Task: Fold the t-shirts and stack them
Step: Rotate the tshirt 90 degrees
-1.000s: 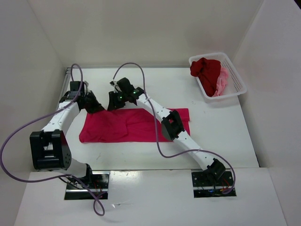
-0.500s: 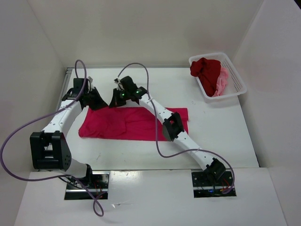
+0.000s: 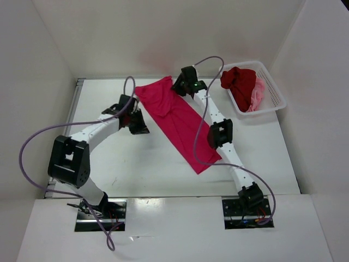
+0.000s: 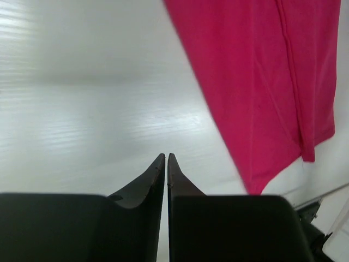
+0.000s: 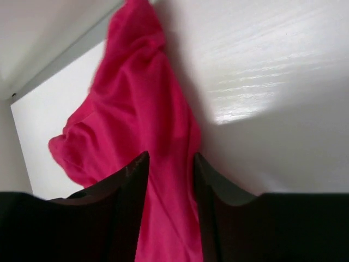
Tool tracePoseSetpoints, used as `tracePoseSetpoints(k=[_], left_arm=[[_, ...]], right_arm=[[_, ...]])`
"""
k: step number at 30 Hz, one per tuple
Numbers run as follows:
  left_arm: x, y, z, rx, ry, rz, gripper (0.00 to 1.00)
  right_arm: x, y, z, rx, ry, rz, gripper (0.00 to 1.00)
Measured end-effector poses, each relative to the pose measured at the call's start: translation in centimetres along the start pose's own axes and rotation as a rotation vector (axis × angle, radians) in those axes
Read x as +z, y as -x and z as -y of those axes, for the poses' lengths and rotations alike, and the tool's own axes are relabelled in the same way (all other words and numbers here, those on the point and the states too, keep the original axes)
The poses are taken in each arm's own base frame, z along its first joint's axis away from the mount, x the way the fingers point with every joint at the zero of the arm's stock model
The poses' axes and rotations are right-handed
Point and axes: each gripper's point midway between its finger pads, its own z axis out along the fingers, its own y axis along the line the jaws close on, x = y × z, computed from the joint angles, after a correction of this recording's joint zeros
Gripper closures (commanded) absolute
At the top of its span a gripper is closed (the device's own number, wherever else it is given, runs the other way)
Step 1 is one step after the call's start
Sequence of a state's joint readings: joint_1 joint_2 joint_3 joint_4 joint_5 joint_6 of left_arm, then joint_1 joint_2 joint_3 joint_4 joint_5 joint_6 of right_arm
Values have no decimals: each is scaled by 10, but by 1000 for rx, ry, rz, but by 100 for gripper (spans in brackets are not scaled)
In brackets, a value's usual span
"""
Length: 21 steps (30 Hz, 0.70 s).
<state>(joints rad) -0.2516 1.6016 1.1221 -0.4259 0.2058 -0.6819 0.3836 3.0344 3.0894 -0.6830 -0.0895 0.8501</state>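
Note:
The bright crimson-pink t-shirt (image 3: 177, 123) lies as a long diagonal strip on the table, from far centre to near right. My right gripper (image 3: 178, 88) is at its far end, jaws open, with the cloth (image 5: 136, 109) lying between and under the fingers (image 5: 170, 158). My left gripper (image 3: 140, 127) is shut and empty, above bare table just left of the shirt (image 4: 262, 82); its closed tips (image 4: 166, 157) hold nothing. The dark red t-shirt (image 3: 240, 82) and the light pink t-shirt (image 3: 259, 95) lie crumpled in the basket.
The white mesh basket (image 3: 272, 105) stands at the far right corner. White walls close in the table on the left, back and right. Both arms' purple cables loop over the table.
The crimson-pink shirt has swung from a flat horizontal spread to a diagonal strip. The right gripper moved far right toward the back; the left gripper moved right and nearer, off the cloth.

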Motion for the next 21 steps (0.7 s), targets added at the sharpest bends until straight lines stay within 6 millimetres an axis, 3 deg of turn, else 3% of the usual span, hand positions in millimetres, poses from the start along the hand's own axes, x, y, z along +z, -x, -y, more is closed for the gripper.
tracePoseSetpoints(k=[2,4,6,10,14,17,21], left_arm=[[12,-18,18,24,-21,-36,90],[23,-38,37,47,-44,-73,90],[32,-60,57,59,-74,-111,80],[39,-100,94,62,-151,-174,67],[41,-131,119,43,-208,-220,61],[40,-151,129,28,-228,-251,57],[44,-169,139,7,-241,-280,56]], right_arm=[[-9,9,-7,-8,-26,40,53],[-25,16,-27,-33,-25,74,51],[-45,23,-52,-72,-6,108,51],[-103,48,-104,-158,35,188,51],[-170,84,-136,-227,50,289,51],[-208,116,-134,-241,26,348,53],[-237,152,-103,-239,-59,383,54]])
